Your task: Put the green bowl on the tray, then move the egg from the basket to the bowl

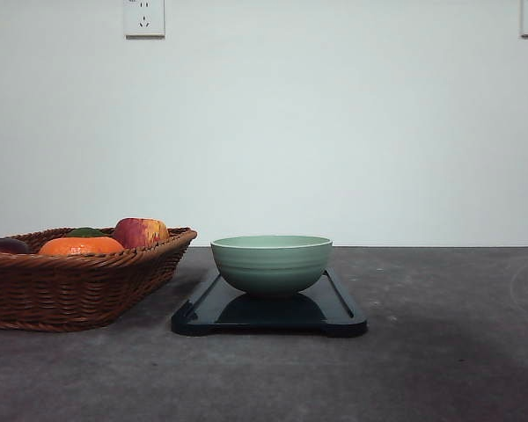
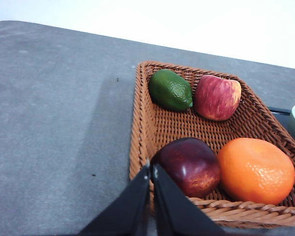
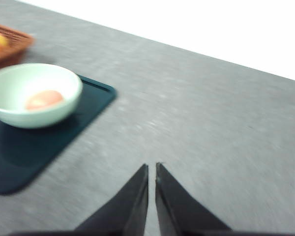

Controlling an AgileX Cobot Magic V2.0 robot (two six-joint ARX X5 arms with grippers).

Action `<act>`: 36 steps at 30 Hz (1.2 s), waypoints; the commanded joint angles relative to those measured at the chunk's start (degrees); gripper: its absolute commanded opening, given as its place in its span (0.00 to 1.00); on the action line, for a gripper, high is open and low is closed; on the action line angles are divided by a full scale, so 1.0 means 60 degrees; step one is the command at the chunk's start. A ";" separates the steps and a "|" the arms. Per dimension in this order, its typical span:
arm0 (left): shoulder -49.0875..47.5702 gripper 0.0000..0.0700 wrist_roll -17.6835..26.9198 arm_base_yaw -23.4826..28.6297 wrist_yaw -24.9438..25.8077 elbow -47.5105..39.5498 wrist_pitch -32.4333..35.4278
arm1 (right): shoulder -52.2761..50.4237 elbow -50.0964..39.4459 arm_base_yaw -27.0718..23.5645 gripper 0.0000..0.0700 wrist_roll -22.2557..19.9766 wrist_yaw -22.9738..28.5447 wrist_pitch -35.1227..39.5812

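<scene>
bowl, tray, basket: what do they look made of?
Bowl: looks like glazed ceramic, pale mint green with a soft sheen and faint horizontal ridges outside; could be melamine.
Tray: probably plastic, dark navy-black, smooth and slightly glossy; the bowl's reflection shows on it.
Basket: brown woven wicker, matte; strands and a braided rim are plain in the left wrist view.

The green bowl [image 1: 271, 262] is a pale mint green with faint horizontal ridges, its inside paler, and it holds a light orange-brown egg [image 3: 44, 99]; under it the tray [image 1: 334, 315] is a dark navy-black. The basket [image 1: 79, 286] is a warm brown weave, holding a bright orange [image 2: 255, 170], a dark green pebbled avocado [image 2: 170, 90], a red apple [image 2: 217, 97] streaked with yellow, and a deep purple-red plum [image 2: 189, 165]. The table [image 1: 440, 352] is a mottled dark grey, the wall [image 1: 334, 123] plain white, and both the left gripper [image 2: 151, 169] and right gripper [image 3: 152, 169] are black.
</scene>
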 commanded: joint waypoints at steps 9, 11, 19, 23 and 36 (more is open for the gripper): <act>-0.0018 0.00 0.0105 -0.0004 -0.0015 -0.0146 -0.0157 | -0.2476 -0.1660 -0.0532 0.03 0.0114 0.0041 0.0241; -0.0018 0.00 0.0106 -0.0004 -0.0015 -0.0146 -0.0157 | -0.2830 -0.1928 -0.0571 0.03 0.0292 0.0038 0.0408; -0.0018 0.00 0.0106 -0.0004 -0.0015 -0.0149 -0.0157 | -0.3027 -0.2263 -0.0610 0.03 0.0537 0.0039 0.1013; -0.0018 0.00 0.0106 -0.0004 -0.0015 -0.0146 -0.0157 | -0.3027 -0.2259 -0.0613 0.03 0.0535 0.0034 0.1154; -0.0018 0.00 0.0106 -0.0004 -0.0015 -0.0146 -0.0157 | -0.3027 -0.2259 -0.0613 0.03 0.0535 0.0035 0.1157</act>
